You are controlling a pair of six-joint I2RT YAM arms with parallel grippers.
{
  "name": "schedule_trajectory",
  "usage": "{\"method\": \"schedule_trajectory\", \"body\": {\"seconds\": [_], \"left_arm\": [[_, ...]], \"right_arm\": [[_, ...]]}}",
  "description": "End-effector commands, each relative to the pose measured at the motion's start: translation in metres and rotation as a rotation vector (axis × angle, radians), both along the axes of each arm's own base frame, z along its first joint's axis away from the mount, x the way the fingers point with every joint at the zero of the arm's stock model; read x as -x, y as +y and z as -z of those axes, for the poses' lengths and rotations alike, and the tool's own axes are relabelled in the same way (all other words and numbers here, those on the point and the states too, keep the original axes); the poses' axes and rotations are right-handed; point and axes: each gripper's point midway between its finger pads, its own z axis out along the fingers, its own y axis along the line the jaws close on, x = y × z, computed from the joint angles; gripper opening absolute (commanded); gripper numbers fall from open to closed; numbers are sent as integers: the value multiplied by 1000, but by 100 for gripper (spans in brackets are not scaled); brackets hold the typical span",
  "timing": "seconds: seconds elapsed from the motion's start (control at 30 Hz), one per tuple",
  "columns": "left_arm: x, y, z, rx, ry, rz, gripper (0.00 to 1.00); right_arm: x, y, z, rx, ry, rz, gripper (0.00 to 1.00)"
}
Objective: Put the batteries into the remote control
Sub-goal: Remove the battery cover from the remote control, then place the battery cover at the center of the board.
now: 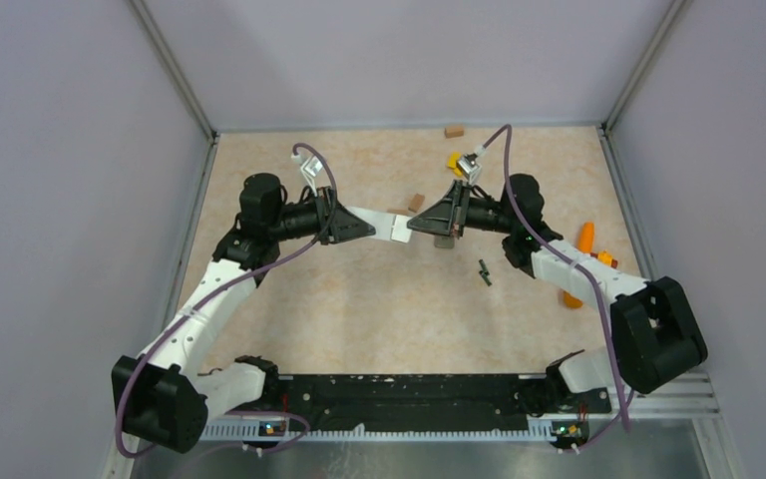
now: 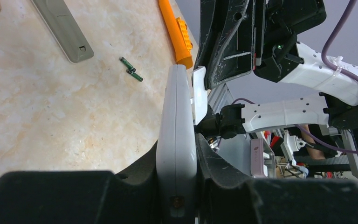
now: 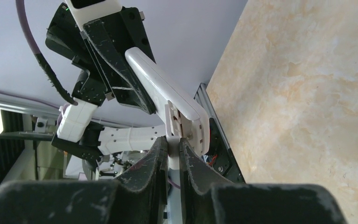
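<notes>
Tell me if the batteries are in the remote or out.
Out. Two batteries lie on the table, apart from the remote gripped by the left hand.

Right wrist cam: white remote control (image 3: 168, 91) was held up off the marbled table (image 3: 307, 93).
Right gripper (image 3: 173, 142) fingers pinched nearly together on a thin white tab (image 3: 172, 128) at the remote's near end, possibly its back cover; too tight a view to tell. Left gripper (image 3: 140, 70) clamped the far end.

One end of remote control (image 2: 176, 102) hidden in left tool (image 2: 177, 144); batteries (image 1: 484, 271) indistinct.
</notes>
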Motion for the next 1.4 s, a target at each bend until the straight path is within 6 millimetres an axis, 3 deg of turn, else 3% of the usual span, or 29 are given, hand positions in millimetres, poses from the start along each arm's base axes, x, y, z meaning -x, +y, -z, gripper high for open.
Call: {"method": "schedule_trajectory", "body": {"seconds": [0.0,0.23,0.33,0.43,0.57,0.7,0.83,1.0,1.17,1.2,1.3,1.37], "left_arm": [[-6,-2,-15,6,-81,3,0],[-16,6,1,-64,-72,-64,0],[-26,16,17,-150,-58,-142,0],[-36,29,33,-227,-41,-230,0],[-44,41,43,-279,-38,-305,0],[-44,40,41,-272,-50,-299,0],[-38,30,32,-233,-89,-225,0],[-24,19,25,-171,-116,-129,0],[-9,10,16,-111,-136,-29,0],[-8,9,16,-108,-139,-22,0],[-7,10,13,-107,-150,-18,0],[-6,9,11,-104,-153,-15,0]], "right_arm": [[5,8,-14,-69,-60,-26,0],[7,9,-21,-112,-104,5,0],[7,5,-11,-62,-90,34,0],[5,-3,23,81,-72,83,0],[8,-24,94,338,11,148,0],[14,-49,157,524,93,213,0],[22,-65,203,620,169,253,0],[26,-76,239,696,204,268,0],[28,-85,252,767,232,280,0],[27,-87,253,782,236,286,5],[27,-96,254,838,249,309,32],[25,-100,248,859,235,325,43]]}}
